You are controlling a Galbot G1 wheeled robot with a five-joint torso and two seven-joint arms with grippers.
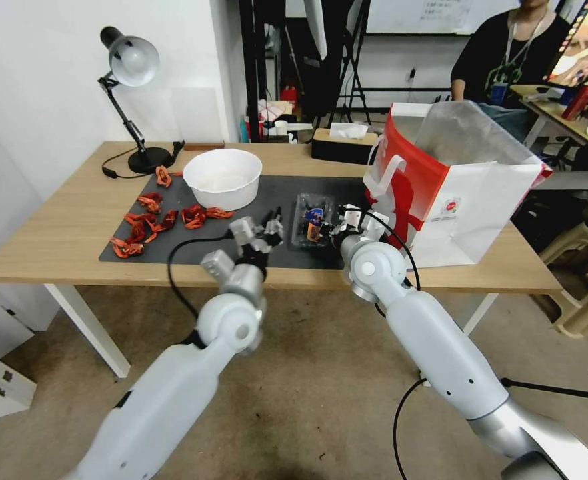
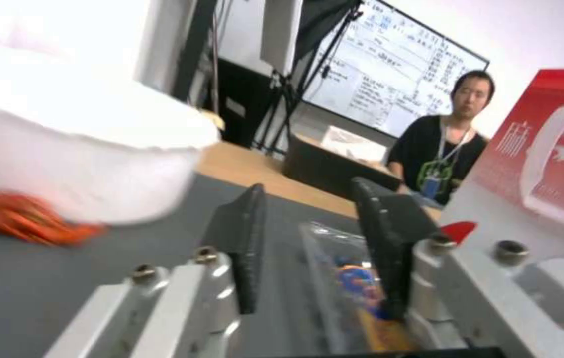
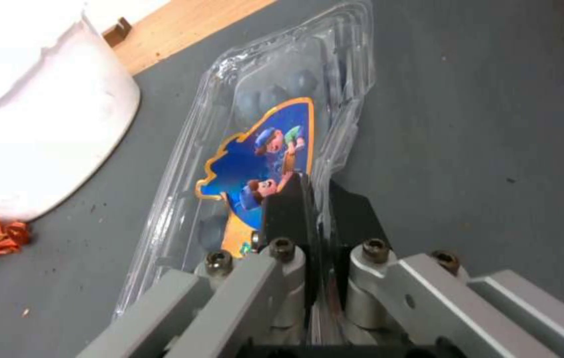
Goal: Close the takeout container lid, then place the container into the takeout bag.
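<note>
The takeout container [image 1: 311,225] is a small clear clamshell lying on the black mat [image 1: 194,250], left of the takeout bag [image 1: 467,200]. Its lid [image 3: 262,149] lies down over the box and carries a blue and orange cartoon label; dark berries show dimly through the plastic. My right gripper [image 3: 319,209] is shut on the container's rim on the side facing the bag, also seen at the right gripper [image 1: 339,227]. My left gripper [image 1: 273,220] hovers open at the container's other side, its black fingers [image 2: 245,238] spread with the container [image 2: 341,268] just beyond them. The red-and-white bag [image 2: 547,149] stands upright, mouth open.
A big white bowl [image 1: 223,179] stands on the mat's far left part, with red scraps [image 1: 154,223] scattered beside it. A desk lamp [image 1: 131,67] and a dark tissue box [image 1: 344,143] sit at the back. The table's front edge runs just under both wrists.
</note>
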